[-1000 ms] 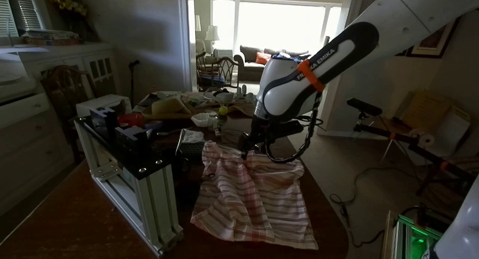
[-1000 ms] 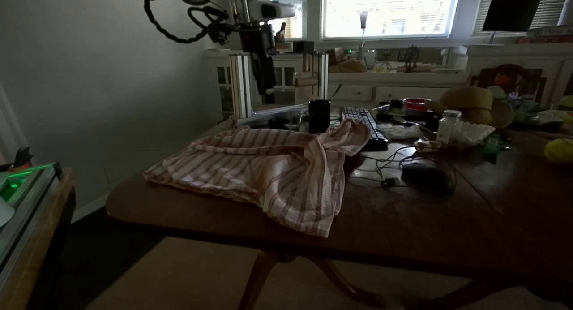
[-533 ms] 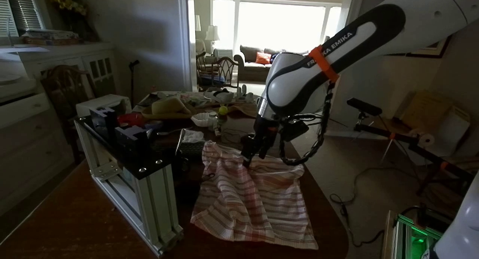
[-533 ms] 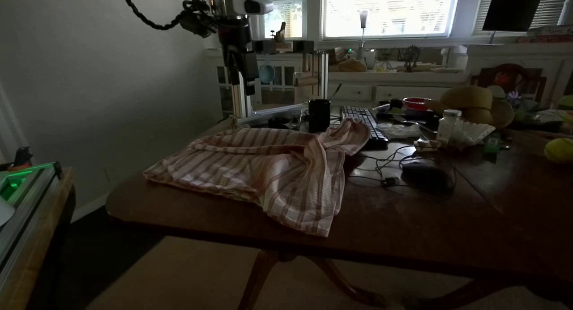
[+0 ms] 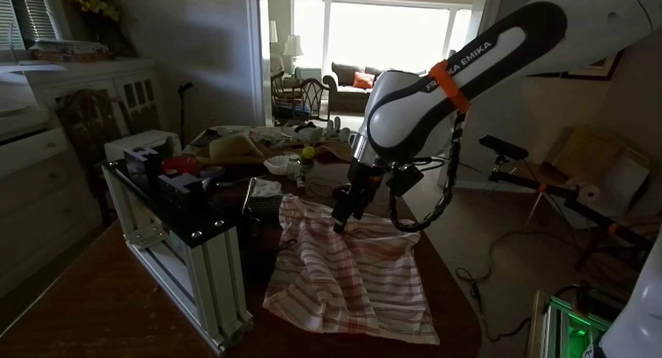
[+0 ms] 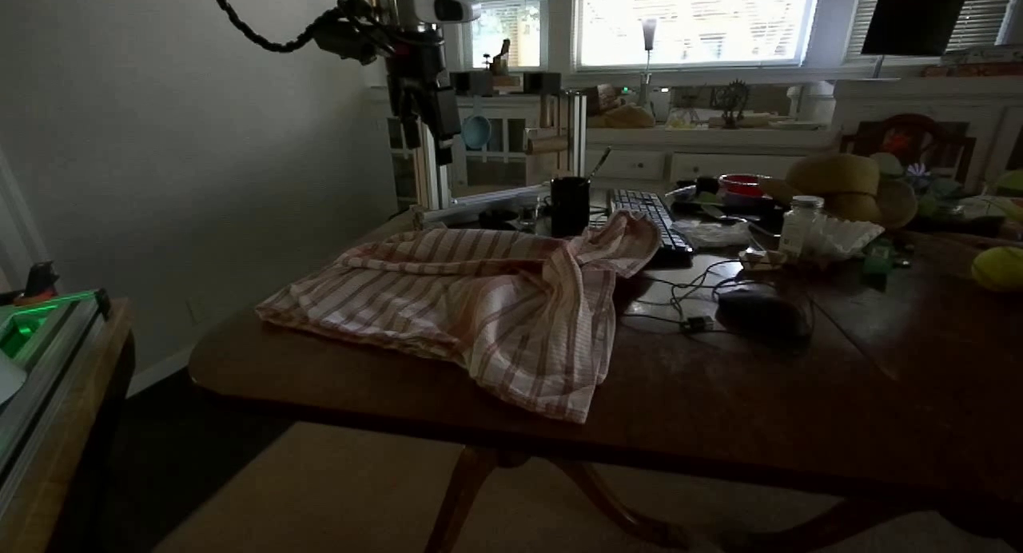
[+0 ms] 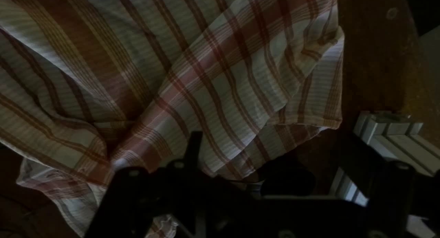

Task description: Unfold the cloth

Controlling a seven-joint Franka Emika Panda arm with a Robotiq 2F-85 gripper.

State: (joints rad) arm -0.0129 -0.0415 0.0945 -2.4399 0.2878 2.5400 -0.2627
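Note:
The cloth (image 5: 357, 280) is whitish with reddish-pink stripes and lies wrinkled on the table, with ridges and a bunched end near the keyboard. It also shows in an exterior view (image 6: 431, 297). In the wrist view the cloth (image 7: 220, 79) fills most of the picture, with a diagonal ridge and an overlapping layer at its edge. My gripper (image 6: 429, 149) hangs above the cloth, apart from it, its fingers spread with nothing between them. It also shows in an exterior view (image 5: 348, 222). In the wrist view the gripper (image 7: 275, 141) is very dark, its fingers far apart.
An aluminium frame with a black top (image 5: 196, 213) stands beside the cloth. A black cup (image 6: 570, 205) and a keyboard (image 6: 651, 217) border the cloth. A mouse (image 6: 763, 313) with cables, a jar (image 6: 802, 225) and a straw hat (image 6: 839, 185) lie farther along the table.
My gripper has moved left and slightly up in an exterior view, back toward the robot's base side, and its fingers now show apart there. The cloth has not moved.

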